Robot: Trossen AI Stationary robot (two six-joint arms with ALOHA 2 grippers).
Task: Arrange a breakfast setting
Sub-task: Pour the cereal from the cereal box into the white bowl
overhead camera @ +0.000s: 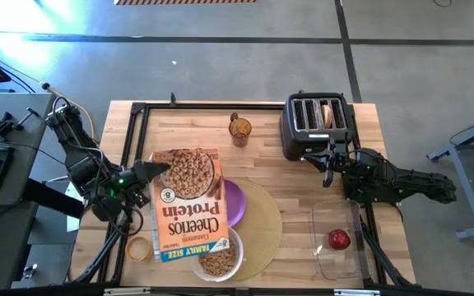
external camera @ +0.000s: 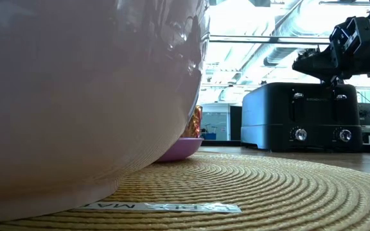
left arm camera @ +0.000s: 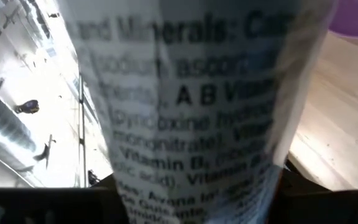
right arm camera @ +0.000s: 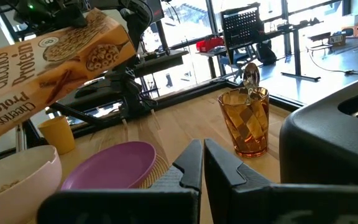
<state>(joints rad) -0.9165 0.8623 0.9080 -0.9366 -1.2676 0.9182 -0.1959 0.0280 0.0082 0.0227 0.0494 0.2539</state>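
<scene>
My left gripper grips an orange cereal box, held slanting over the left of the round tan mat. The box's lower end hangs above the white bowl, which holds brown cereal and stands on the mat's near edge. Behind the box, a purple plate lies on the mat. A spoon stands in an amber glass. A bagel sticks out of a toaster slot. My right gripper is shut on nothing beside the toaster. My left gripper pinches the cereal box at its left long edge, near the raised far end, coming about level from the table's left. One finger lies on the printed front face. The box is lifted clear and tilted, its near end down toward the bowl.
A red apple lies in a clear container at the near right. A small yellow cup stands near the left front corner. The black toaster takes up the far right; bare wood lies between the glass and the mat.
</scene>
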